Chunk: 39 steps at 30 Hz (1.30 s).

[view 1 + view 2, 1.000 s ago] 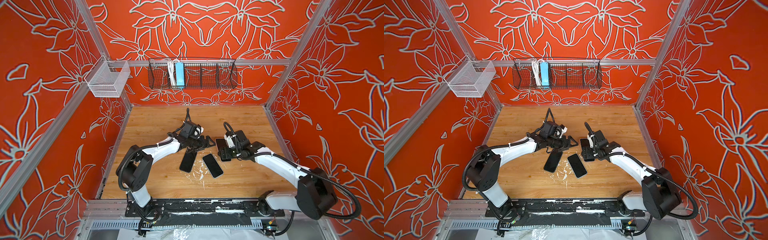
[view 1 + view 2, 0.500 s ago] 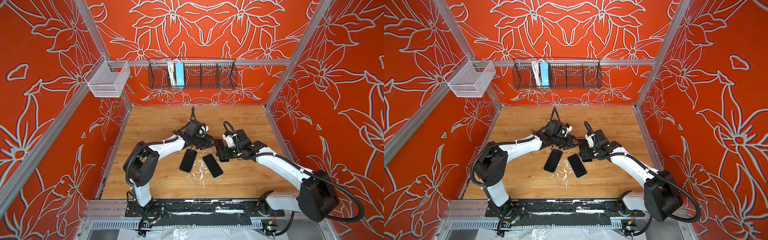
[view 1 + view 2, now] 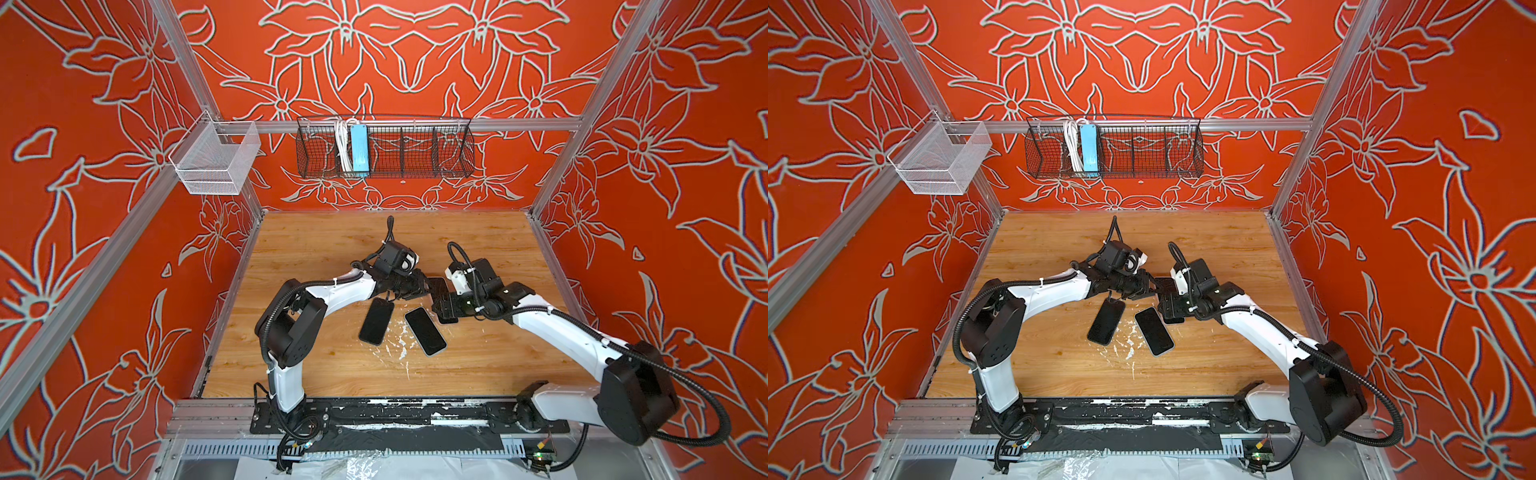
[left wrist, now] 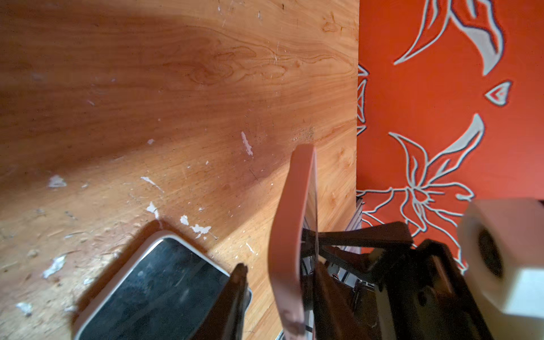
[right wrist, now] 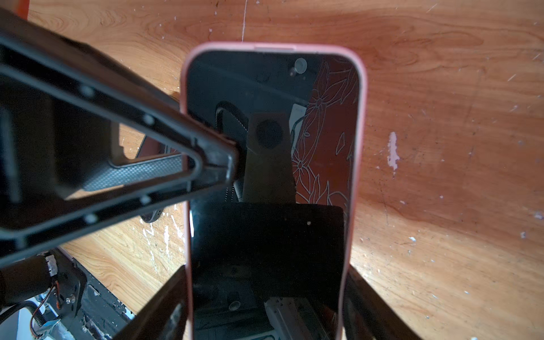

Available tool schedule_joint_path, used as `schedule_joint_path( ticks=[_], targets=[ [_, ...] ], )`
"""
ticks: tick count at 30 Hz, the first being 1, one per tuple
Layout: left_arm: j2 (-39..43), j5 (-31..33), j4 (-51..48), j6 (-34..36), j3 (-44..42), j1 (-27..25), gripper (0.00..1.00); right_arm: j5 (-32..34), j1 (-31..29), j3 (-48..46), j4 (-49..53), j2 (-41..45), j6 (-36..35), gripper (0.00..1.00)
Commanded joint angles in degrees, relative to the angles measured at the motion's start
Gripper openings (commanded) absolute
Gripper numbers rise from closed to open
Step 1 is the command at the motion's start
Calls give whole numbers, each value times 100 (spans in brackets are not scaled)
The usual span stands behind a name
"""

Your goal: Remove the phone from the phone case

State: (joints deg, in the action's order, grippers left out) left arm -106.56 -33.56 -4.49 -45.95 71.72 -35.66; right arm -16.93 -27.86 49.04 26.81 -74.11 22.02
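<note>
One change | left fingers (image 4: 232,294) moved in, straddling phone case (image 4: 290,223)

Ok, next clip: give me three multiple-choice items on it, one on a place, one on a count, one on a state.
1. Where is the pink-cased phone?
A. lying flat
B. in the jaws of the right gripper
C. in the wire basket

2. How many other phones lie flat on the table?
A. none
B. two
C. four

3. Is the phone out of its case?
A. fully out
B. no, in it
C. half out

Key: 1 B, the right wrist view shows the jaws on its sides. 2 B, both top views show two. 3 B, the pink rim runs round the screen.
</note>
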Motion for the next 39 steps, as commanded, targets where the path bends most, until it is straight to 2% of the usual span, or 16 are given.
schedule_joint_path(
  ticks=[1, 10, 17, 21, 23, 26, 30, 35, 39],
  targets=[
    [-99, -36, 222, -161, 153, -46, 32, -78, -12, 160, -79, 186, 67, 36],
    [-217, -245, 790, -628, 80, -55, 16, -56, -15, 126, -113, 120, 56, 36],
    [-300, -616, 2290, -1547, -492, -55, 0, 22, -11, 124, -141, 124, 48, 36],
    [-163, -415, 2072, -1353, -548, -64, 0, 58, -12, 99, -158, 175, 61, 38],
    [-72, -351, 2029, -1282, -581, -56, 0, 122, -2, 67, -158, 234, 120, 46],
    [40, -319, 1979, -1232, -565, -30, 0, 172, 6, -4, -184, 435, 188, 77],
    [287, -180, 2145, -1263, -669, 106, 0, 36, 70, 0, -150, 852, 279, 97],
    [883, 308, 2090, -1123, -838, 356, 0, -175, 232, 40, -190, 1519, 604, 97],
    [1250, 326, 2447, -1415, -975, 736, 0, -839, 505, -92, -640, 1863, 961, 97]
  ],
)
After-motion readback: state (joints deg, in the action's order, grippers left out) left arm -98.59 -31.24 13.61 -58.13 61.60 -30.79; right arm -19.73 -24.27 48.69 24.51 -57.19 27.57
